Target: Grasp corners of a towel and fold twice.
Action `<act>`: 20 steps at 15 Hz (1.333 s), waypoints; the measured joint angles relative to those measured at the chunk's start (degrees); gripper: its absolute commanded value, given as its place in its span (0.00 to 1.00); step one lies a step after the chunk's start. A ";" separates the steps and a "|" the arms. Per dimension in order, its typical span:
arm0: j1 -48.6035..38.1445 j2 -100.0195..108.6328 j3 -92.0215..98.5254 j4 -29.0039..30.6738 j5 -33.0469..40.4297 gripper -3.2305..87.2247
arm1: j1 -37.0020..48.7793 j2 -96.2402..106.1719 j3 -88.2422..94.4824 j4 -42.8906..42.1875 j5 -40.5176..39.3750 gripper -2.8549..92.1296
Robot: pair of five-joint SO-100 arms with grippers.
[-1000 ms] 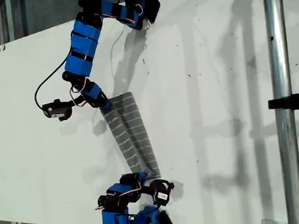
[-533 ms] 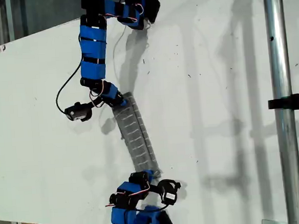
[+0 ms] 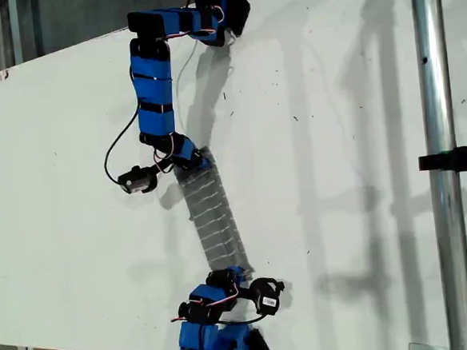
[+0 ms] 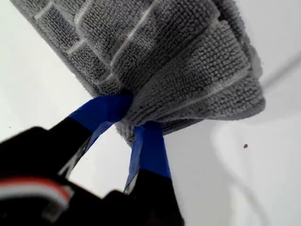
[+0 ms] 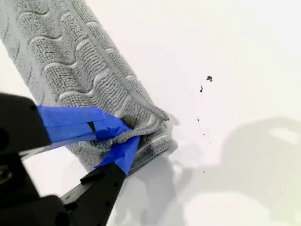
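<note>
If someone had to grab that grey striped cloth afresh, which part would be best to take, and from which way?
Probably a corner at either short end, coming in from beyond that end along the towel's length. It lies as a long narrow strip, and each end bunches into a thin edge that closed tips can pinch, as my first tool and second tool do now.

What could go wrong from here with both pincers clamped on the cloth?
1. My second pincer grips only a thin edge of the dark-grey striped microfibre towel; it could slip out.
2. My first pincer pinches a thick bunch of layers, so the fold may land uneven.
3. The towel is stretched narrow between both arms; pulling further could tug an end free.
</note>
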 measured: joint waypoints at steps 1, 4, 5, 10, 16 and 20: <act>-0.26 0.09 0.18 0.09 -0.35 0.03 | 0.09 0.00 -0.44 0.62 0.35 0.19; -0.35 0.18 0.35 2.11 -2.37 0.20 | 1.41 1.85 -0.44 6.94 1.67 0.21; -0.35 0.53 0.44 3.69 -3.43 0.25 | 2.20 3.69 0.18 10.02 2.20 0.22; 2.90 12.66 2.81 12.74 -12.39 0.26 | 9.14 24.35 14.68 13.10 2.99 0.36; 18.63 37.18 11.95 14.94 -29.18 0.04 | 11.60 68.64 40.34 17.67 14.94 0.36; 23.20 64.86 28.12 10.11 -28.92 0.00 | -0.35 95.62 49.48 24.08 31.64 0.41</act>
